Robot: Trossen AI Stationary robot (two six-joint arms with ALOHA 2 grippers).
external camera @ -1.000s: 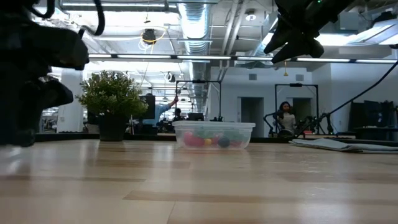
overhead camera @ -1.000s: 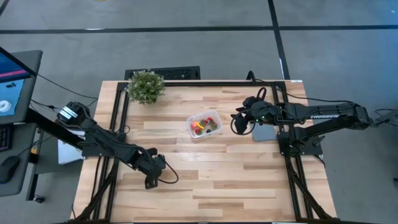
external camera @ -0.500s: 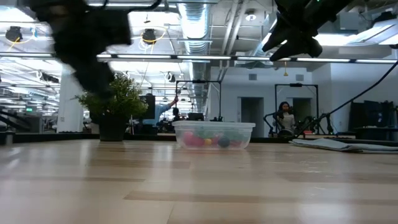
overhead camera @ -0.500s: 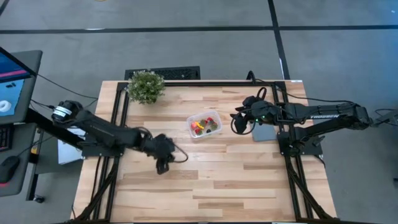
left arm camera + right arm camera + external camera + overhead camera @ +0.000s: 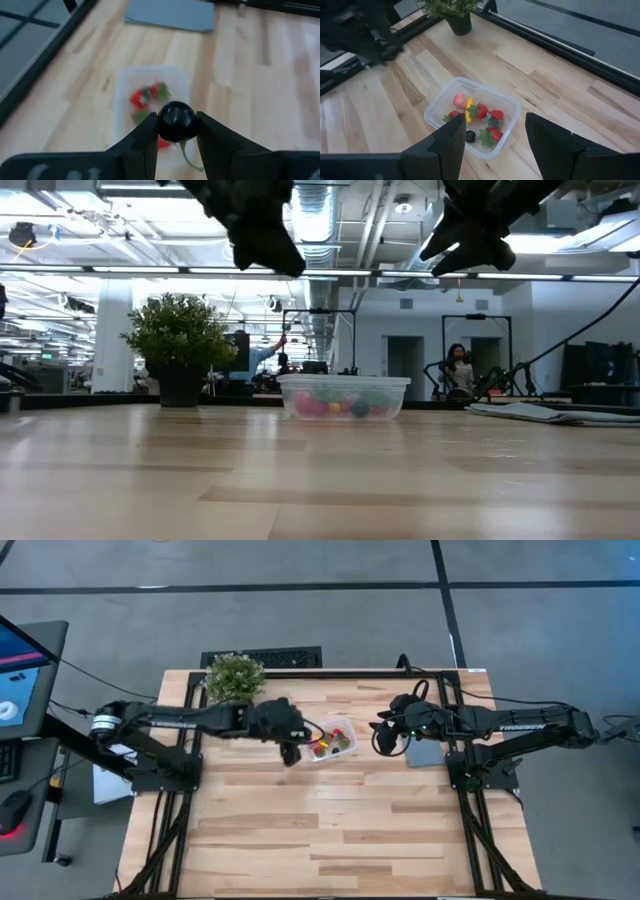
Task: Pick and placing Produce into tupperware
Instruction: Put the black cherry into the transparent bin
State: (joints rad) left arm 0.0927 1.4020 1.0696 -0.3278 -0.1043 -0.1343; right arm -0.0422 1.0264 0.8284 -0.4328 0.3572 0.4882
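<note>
The clear tupperware tub (image 5: 329,739) stands near the middle of the table's far half and holds red strawberries, a yellow piece and a dark berry (image 5: 470,136). In the low view the tub (image 5: 343,396) shows coloured pieces through its wall. My left gripper (image 5: 291,751) hangs above the table just left of the tub, shut on a dark round berry (image 5: 176,121) with a thin green stem. My right gripper (image 5: 381,738) waits open in the air to the right of the tub, whose contents (image 5: 482,123) it looks down on. My left gripper pinches the dark round berry (image 5: 176,121) between its two fingers (image 5: 145,138), one on each side. The berry is lifted clear above the tub, and its green stem (image 5: 186,156) hangs below it.
A bushy potted plant (image 5: 235,678) stands at the far left corner of the table. A flat grey slab (image 5: 424,753) lies by the right edge, under the right arm. Bare wood stretches across the table's near half (image 5: 330,840).
My left gripper has swept from the table's near left part toward the far side and right, rising as it went, and now hangs beside the tub. The right arm and the tub have kept still.
</note>
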